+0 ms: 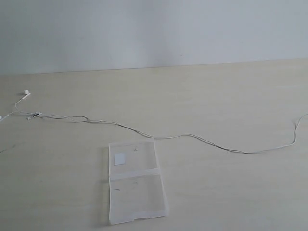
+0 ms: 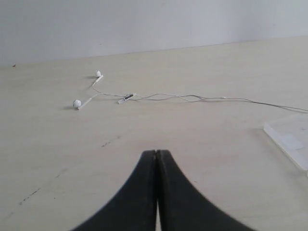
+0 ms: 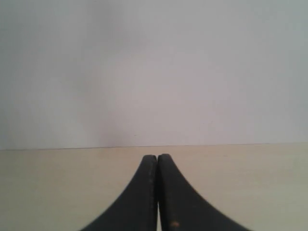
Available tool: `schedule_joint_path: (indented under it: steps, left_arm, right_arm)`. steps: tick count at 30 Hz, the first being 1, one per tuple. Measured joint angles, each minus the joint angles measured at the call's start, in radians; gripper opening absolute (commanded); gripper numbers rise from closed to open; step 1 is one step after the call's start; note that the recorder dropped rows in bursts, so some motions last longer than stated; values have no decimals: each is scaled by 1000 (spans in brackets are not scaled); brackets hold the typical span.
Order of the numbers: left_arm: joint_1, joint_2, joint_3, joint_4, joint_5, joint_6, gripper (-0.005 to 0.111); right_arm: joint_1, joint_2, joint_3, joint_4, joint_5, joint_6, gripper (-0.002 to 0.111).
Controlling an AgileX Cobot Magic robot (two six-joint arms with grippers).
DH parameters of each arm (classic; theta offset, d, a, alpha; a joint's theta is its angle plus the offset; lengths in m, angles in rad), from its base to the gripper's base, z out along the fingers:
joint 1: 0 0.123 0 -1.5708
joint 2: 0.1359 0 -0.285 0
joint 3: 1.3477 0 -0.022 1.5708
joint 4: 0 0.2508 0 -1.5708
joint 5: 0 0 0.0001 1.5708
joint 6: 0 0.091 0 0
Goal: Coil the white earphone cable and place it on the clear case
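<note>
The white earphone cable point(image 1: 192, 136) lies stretched out across the table, from the earbuds point(image 1: 26, 92) at the far left to the right edge of the exterior view. Its inline remote point(image 1: 34, 115) sits near the earbuds. The clear case point(image 1: 136, 180) lies open and flat in front of the cable's middle, with a white sticker point(image 1: 119, 159) on its far half. In the left wrist view the earbuds point(image 2: 77, 103), the remote point(image 2: 127, 97) and the cable point(image 2: 211, 98) lie ahead of my shut left gripper point(image 2: 157, 153), well apart from it. My right gripper point(image 3: 157, 157) is shut and empty. Neither gripper shows in the exterior view.
The pale wooden table point(image 1: 216, 96) ends at a plain white wall point(image 1: 154, 29) at the back. A corner of the clear case point(image 2: 291, 139) shows in the left wrist view. The right wrist view holds only table and wall.
</note>
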Motion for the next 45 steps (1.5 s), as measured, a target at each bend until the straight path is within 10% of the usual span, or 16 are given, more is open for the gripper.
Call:
schedule_joint_path:
  steps: [18, 32, 40, 45]
  left_arm:
    - [0, 0, 0, 0, 0, 0, 0]
    - [0, 0, 0, 0, 0, 0, 0]
    - [0, 0, 0, 0, 0, 0, 0]
    - [0, 0, 0, 0, 0, 0, 0]
  right_arm:
    - [0, 312, -67, 155, -87, 3, 0]
    - [149, 856, -654, 277, 496, -600, 1]
    - [268, 1185, -934, 274, 663, -689, 37]
    - [353, 1342, -1056, 187, 683, -663, 41]
